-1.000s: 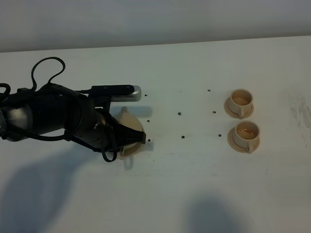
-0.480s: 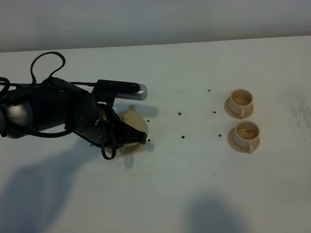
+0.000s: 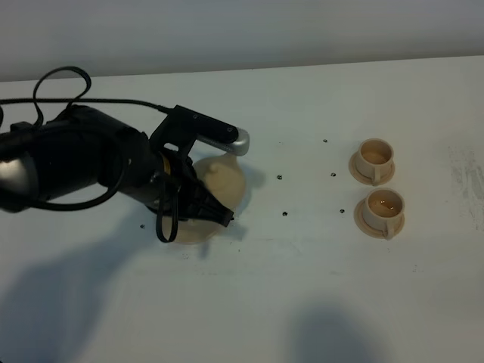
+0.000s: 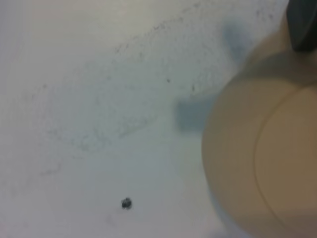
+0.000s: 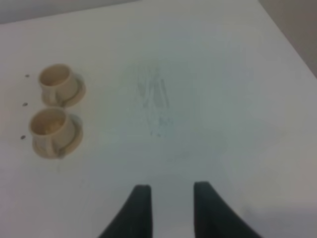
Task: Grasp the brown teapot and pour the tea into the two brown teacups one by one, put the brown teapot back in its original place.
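— So, where is the brown teapot [image 3: 224,181]?
— Left of centre in the high view, tucked under the black left arm [image 3: 76,162]. Only its rounded tan side shows past the arm.
— And the left fingers [image 3: 224,218]?
— Closed on the teapot, at its lower edge in that view; the handle itself is hidden behind them. In the left wrist view one dark finger sits right against the pot's tan body.
— Is it on its big saucer [image 3: 184,233]?
— The saucer peeks out at the teapot's lower left, partly under the arm. The pot overlaps its upper right rim; whether they touch I cannot tell.
— The teacups?
— Both at the right of the frame on their little saucers, one just above the other, well apart from the teapot. The upper teacup [image 3: 376,155] looks pale inside; the lower teacup [image 3: 383,206] holds a little amber tea [image 3: 389,200].
— What about the right fingers [image 5: 142,210]?
— They appear only in the right wrist view, standing apart with bare white desk [image 5: 223,99] between them, gripping nothing. Both cups show there too, well apart from them.
— Anything else?
— A few small dark specks [image 3: 280,178] between teapot and cups, and faint scuff marks [image 3: 465,174] near the right edge.
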Controlling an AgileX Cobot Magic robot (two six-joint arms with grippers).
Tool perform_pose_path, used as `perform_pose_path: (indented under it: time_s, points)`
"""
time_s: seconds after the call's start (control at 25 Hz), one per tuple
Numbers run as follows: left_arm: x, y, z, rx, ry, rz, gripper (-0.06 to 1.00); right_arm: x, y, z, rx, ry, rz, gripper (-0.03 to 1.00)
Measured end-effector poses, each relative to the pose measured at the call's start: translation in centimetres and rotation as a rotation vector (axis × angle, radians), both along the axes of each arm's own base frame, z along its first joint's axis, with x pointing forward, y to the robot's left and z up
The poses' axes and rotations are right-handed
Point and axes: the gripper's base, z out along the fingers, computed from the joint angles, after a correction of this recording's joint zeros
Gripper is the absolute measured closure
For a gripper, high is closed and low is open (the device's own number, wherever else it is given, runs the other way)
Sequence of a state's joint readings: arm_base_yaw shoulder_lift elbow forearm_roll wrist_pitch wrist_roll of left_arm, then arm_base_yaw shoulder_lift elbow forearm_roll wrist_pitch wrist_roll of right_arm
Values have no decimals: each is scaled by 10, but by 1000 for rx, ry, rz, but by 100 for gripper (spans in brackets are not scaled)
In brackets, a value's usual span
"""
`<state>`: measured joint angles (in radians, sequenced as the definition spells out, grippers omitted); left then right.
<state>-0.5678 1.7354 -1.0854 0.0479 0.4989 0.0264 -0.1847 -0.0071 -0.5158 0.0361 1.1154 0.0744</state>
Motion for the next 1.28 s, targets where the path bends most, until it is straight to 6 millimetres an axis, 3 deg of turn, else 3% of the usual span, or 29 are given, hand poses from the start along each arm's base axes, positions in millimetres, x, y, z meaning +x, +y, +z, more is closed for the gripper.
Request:
perform_pose_path:
  time_s: [0.4, 0.64, 0.96, 1.28]
  points:
    - [29, -18, 49, -6, -148, -144, 83, 0, 0, 0, 0, 0, 0, 74]
    - [47, -35, 35, 42, -109, -227, 83, 0, 0, 0, 0, 0, 0, 74]
    - [62, -80, 27, 37, -146, -402, 83, 0, 0, 0, 0, 0, 0, 74]
    - [74, -106, 12, 62, -149, -486, 83, 0, 0, 0, 0, 0, 0, 74]
